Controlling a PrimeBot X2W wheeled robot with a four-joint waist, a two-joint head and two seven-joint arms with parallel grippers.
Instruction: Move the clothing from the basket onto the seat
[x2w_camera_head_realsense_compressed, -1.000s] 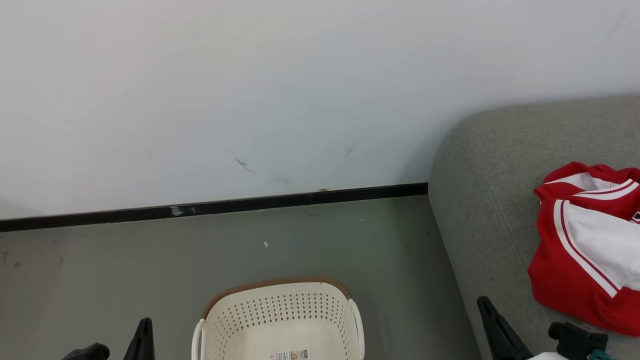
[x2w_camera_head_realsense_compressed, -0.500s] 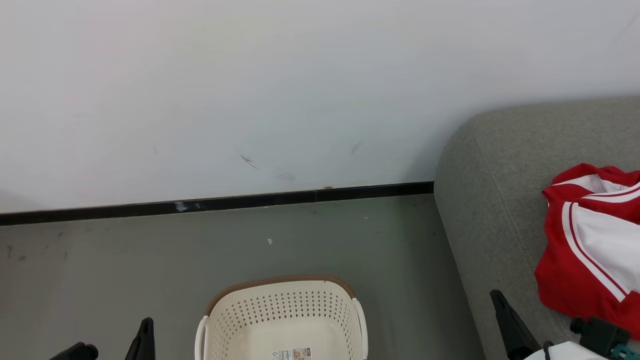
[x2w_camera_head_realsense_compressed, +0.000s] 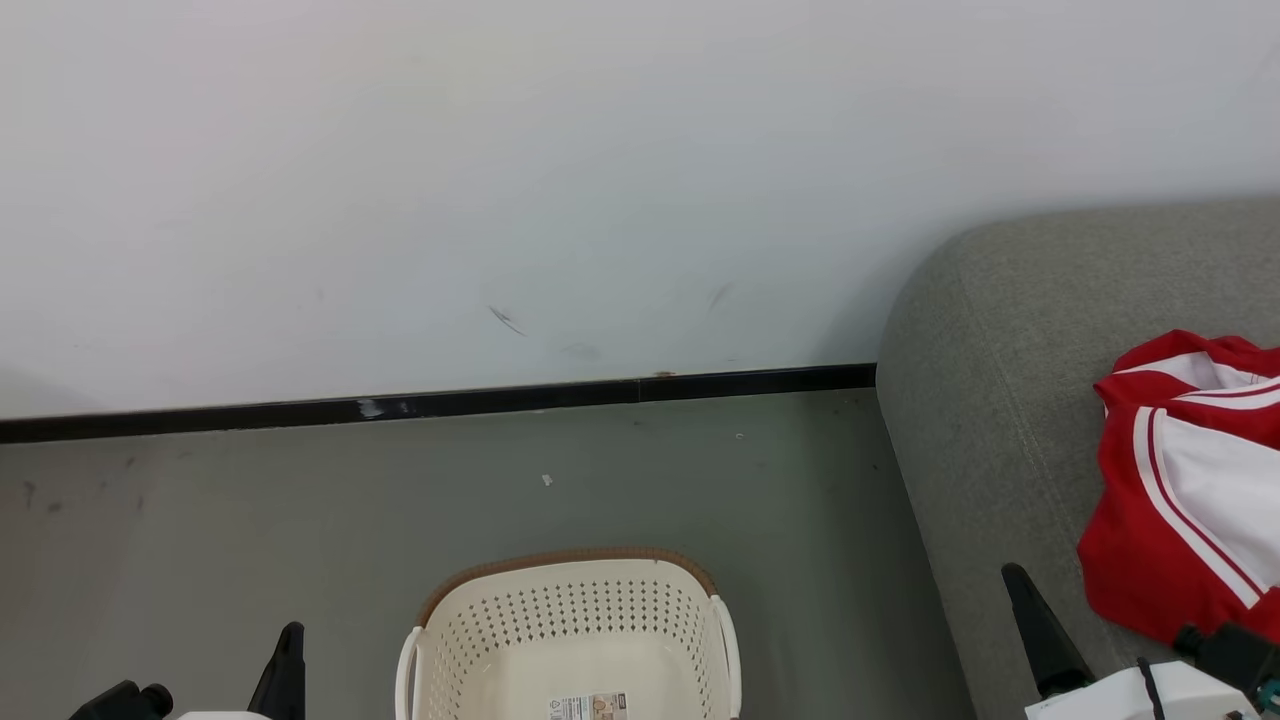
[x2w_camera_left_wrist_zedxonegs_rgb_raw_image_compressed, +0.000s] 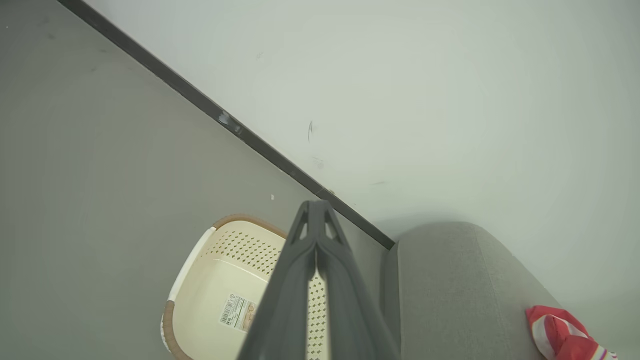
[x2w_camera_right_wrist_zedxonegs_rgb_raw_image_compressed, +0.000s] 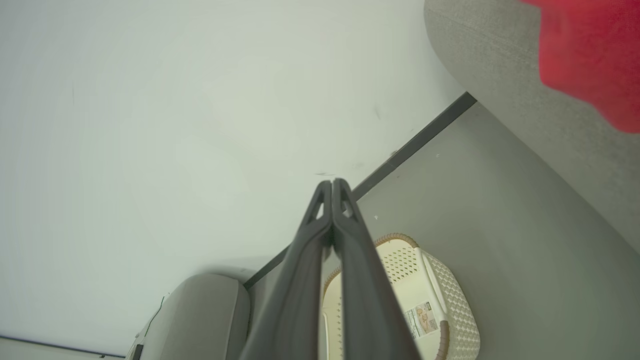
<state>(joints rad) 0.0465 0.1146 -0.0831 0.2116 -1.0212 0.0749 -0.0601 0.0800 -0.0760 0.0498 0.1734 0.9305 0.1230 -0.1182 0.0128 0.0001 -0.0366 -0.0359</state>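
Note:
The red clothing with white panels lies bunched on the grey seat at the right; it also shows as the clothing and the clothing. The cream basket stands on the floor at bottom centre, its floor bare but for a barcode label; the basket and the basket show likewise. My left gripper is shut at lower left, away from the basket. My right gripper is shut over the seat's front, beside the clothing. The left gripper and right gripper hold nothing.
A white wall with a black skirting strip runs behind the grey floor. A second grey cushion shows in the right wrist view. Small white specks lie on the floor.
The whole head picture has shifted slightly right and up, so the camera moved. The right gripper has drifted right and higher in the picture. Both stay shut.

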